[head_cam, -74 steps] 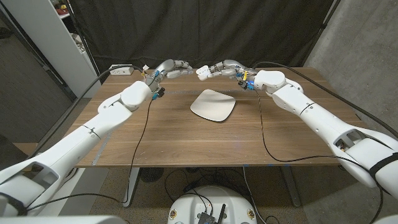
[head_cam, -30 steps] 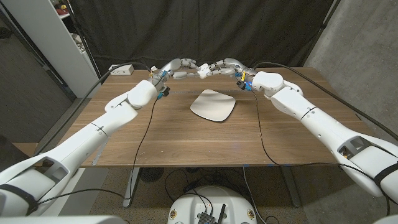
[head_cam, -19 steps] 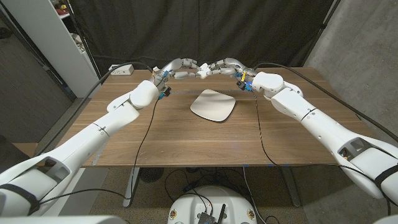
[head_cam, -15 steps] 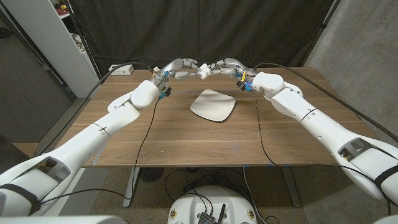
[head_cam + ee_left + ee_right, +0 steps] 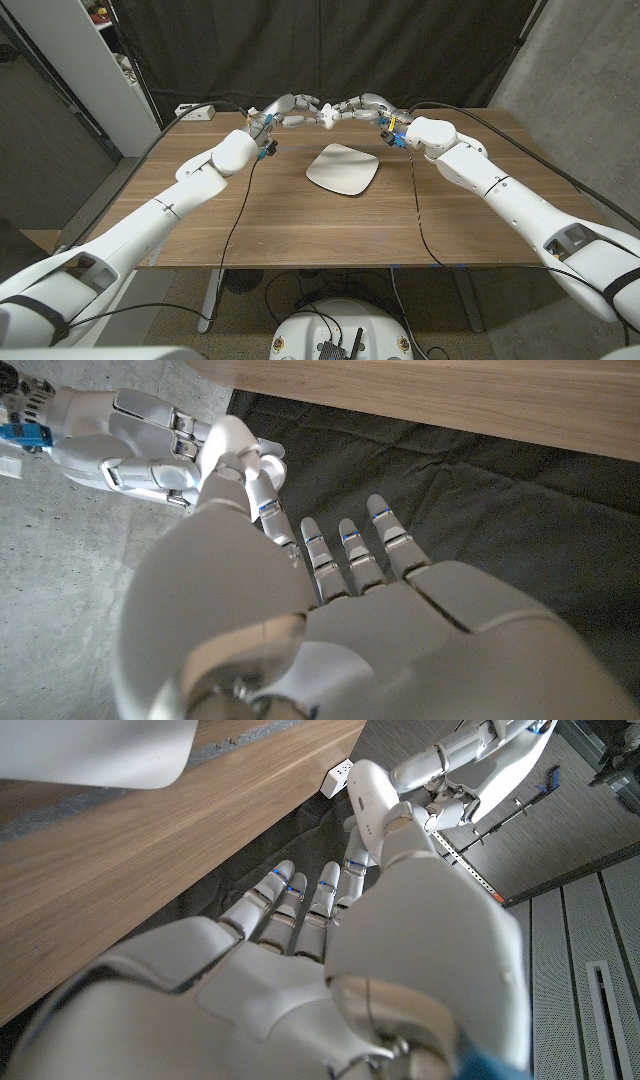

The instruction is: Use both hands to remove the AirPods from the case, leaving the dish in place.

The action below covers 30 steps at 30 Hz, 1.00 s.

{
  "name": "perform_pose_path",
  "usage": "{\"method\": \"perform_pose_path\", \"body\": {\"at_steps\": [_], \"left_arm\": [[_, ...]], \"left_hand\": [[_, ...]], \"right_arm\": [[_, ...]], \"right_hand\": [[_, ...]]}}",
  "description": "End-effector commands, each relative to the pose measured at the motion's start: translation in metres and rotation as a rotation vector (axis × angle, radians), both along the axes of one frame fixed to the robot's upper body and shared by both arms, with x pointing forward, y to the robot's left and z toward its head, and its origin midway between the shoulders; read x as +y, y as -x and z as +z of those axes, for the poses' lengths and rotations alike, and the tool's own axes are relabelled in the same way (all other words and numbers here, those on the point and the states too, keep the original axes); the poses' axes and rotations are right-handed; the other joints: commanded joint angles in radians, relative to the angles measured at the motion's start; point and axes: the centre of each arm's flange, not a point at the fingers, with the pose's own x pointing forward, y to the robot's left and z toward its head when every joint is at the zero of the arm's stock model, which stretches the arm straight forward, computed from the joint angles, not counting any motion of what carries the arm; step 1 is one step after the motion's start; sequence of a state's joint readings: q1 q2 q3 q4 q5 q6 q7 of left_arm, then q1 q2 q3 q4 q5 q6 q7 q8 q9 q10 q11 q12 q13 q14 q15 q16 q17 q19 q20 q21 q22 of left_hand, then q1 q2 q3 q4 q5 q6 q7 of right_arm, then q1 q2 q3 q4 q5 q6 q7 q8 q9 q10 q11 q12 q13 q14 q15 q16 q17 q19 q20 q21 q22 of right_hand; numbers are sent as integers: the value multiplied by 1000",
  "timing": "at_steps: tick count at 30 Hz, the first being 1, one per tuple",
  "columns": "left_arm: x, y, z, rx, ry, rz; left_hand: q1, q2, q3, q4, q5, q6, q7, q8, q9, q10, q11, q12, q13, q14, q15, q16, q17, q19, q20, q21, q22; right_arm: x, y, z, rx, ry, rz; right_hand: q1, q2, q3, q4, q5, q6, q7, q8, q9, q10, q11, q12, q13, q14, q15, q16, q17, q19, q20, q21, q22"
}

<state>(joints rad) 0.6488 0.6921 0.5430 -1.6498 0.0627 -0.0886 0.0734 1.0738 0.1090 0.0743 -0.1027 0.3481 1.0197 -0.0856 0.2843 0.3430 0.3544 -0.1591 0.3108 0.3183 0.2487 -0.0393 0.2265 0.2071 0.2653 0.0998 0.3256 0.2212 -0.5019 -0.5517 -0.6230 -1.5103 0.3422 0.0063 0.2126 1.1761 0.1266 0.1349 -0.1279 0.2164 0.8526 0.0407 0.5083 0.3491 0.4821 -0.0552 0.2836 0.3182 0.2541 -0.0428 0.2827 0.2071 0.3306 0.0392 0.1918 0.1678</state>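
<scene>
Dish on wooden table, seemingly flat.

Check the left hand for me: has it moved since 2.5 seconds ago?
Yes. The left hand has moved toward the right hand above the table's far edge, beyond the dish; its fingers now meet the white case.

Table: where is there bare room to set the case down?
Bare wood lies on the table between the dish and the near edge, and on either side of the dish. It is crowded beyond the dish, where left hand and right hand meet at the case.
</scene>
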Motion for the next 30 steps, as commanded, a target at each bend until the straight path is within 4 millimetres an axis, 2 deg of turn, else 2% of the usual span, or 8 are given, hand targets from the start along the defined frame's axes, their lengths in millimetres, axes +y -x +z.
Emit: {"method": "perform_pose_path", "body": {"at_steps": [1,7,9,17,20,30], "left_arm": [[4,5,2,6,32,-22],[5,11,4,-7,52,-44],[5,13,5,-12,55,-52],[5,23,13,-33,55,-84],[6,28,14,-40,58,-89],[17,37,13,-28,103,-108]], "left_hand": [[23,9,-1,-10,10,22,0,16,38,19,1,8,6,19,-65,9,2,11,-3,9,2],[34,10,-5,-12,12,24,9,19,46,31,-1,11,7,31,-72,12,3,19,-7,15,4],[38,11,-8,-12,14,33,-1,24,50,41,-5,15,7,37,-74,14,4,23,-10,18,4],[36,6,-19,-8,16,44,-10,31,59,55,-8,18,8,47,-77,18,7,25,-11,22,6],[34,5,-24,-6,16,44,-17,32,62,56,-8,18,9,49,-78,19,8,26,-11,23,6],[34,12,-32,1,20,31,-10,29,70,46,-3,12,10,43,-74,17,12,25,-11,27,8]], "right_arm": [[-1,0,0,-9,12,-19],[-1,0,-1,-11,24,-29],[-1,0,-1,-14,28,-32],[-1,-1,-2,-24,34,-55],[-3,-3,-4,-20,25,-61],[-17,-10,-11,6,-64,-71]], "right_hand": [[-1,11,2,6,-4,47,-53,10,203,-1,-3,-8,1,4,-78,-3,3,6,-3,-1,2],[-1,12,2,6,-7,45,-55,8,203,-1,-4,-9,1,4,-79,-3,3,5,-5,-1,2],[-1,13,2,6,-8,47,-55,8,204,-1,-4,-9,2,4,-79,-4,3,5,-5,-1,2],[-4,15,2,8,-12,43,-58,4,203,-5,-4,-13,1,3,-81,-4,3,4,-9,-1,2],[-5,17,2,8,-14,42,-59,3,203,-6,-4,-14,1,2,-82,-4,4,4,-9,-1,2],[-4,17,2,7,-18,45,-59,3,204,-3,-5,-14,2,2,-83,-5,3,6,-9,-1,2]]}}
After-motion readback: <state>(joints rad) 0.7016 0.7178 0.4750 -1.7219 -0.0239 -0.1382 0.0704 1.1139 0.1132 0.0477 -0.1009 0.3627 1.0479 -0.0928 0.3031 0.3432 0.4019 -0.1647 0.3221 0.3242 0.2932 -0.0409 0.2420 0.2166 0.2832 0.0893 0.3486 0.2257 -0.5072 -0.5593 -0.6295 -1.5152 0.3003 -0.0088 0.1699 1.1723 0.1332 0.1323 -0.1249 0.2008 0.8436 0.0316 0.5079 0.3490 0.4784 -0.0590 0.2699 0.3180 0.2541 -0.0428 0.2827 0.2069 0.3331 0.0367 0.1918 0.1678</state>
